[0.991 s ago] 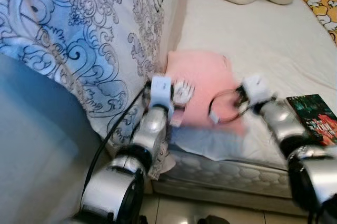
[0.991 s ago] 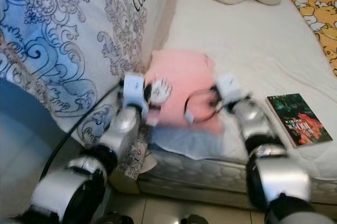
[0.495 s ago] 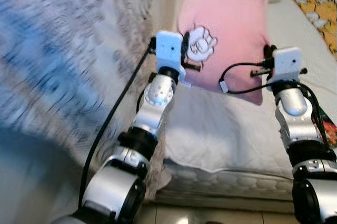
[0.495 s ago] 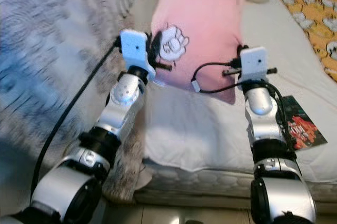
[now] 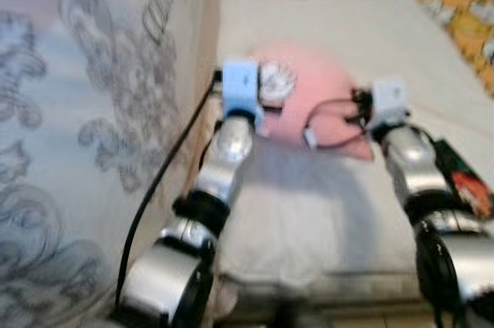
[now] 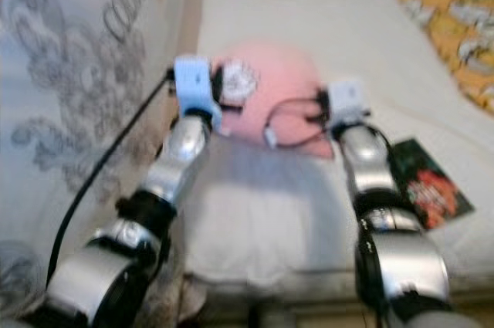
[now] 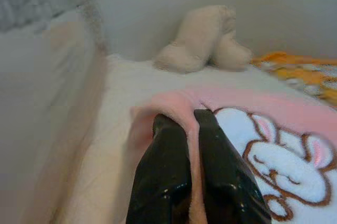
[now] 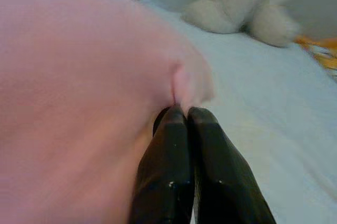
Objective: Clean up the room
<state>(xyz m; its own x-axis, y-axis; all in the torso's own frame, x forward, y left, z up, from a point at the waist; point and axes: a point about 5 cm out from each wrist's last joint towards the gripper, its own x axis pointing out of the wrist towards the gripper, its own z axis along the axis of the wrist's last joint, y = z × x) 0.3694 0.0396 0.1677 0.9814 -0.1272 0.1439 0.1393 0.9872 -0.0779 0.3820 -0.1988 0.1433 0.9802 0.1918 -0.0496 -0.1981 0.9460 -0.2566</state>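
Both grippers, left [image 7: 194, 129] and right [image 8: 184, 124], were clamped shut on opposite edges of the pink pillow [image 5: 324, 96]. It hung between them, long axis twelve to six, with the plush toy [image 7: 202, 37] at twelve o'clock beyond.

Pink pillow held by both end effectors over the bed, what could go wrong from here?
Each end effector, left and right, pinches only a thin edge of the pink pillow, so it may slip loose. The book lies near the right arm and could get knocked off the bed.
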